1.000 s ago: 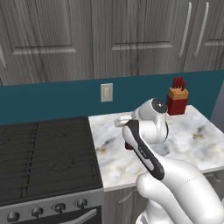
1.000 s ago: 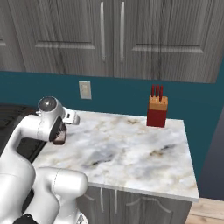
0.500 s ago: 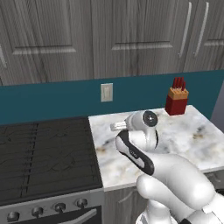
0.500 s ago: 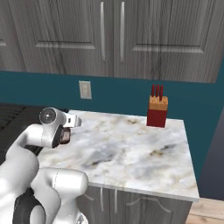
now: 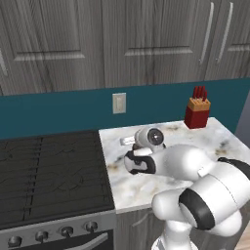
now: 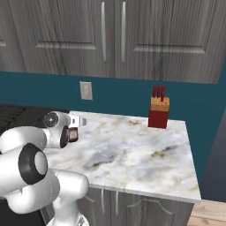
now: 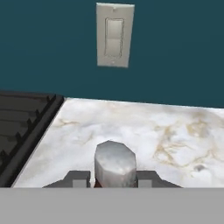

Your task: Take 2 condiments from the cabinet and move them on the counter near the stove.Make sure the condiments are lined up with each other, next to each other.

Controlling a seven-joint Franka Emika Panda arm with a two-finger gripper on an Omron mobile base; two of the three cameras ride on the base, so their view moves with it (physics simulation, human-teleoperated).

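Note:
Seen from above in the hand view, a condiment bottle (image 7: 115,162) with a pale grey faceted cap and a sliver of red below stands between my fingertips (image 7: 78,178), and my gripper (image 7: 115,177) is shut on it. Which of the two condiments it is I cannot tell. The hand hangs low over the left part of the marble counter (image 5: 205,146), close to the black stove (image 5: 49,166), with the gripper (image 6: 69,134) facing the back wall. The stove's edge (image 7: 22,127) lies left of the bottle. The cabinet is above the counter.
A tan knife block (image 5: 197,113) with red handles stands at the counter's back right (image 6: 158,112). A white wall switch (image 7: 114,35) sits on the teal wall straight ahead. Grey panelled door cabinets (image 5: 146,44) hang above. Oven knobs (image 5: 66,230) line the stove front.
The hand with the bottle has stayed above the counter's stove side, mainly turning at the wrist. The knife block has stayed put.

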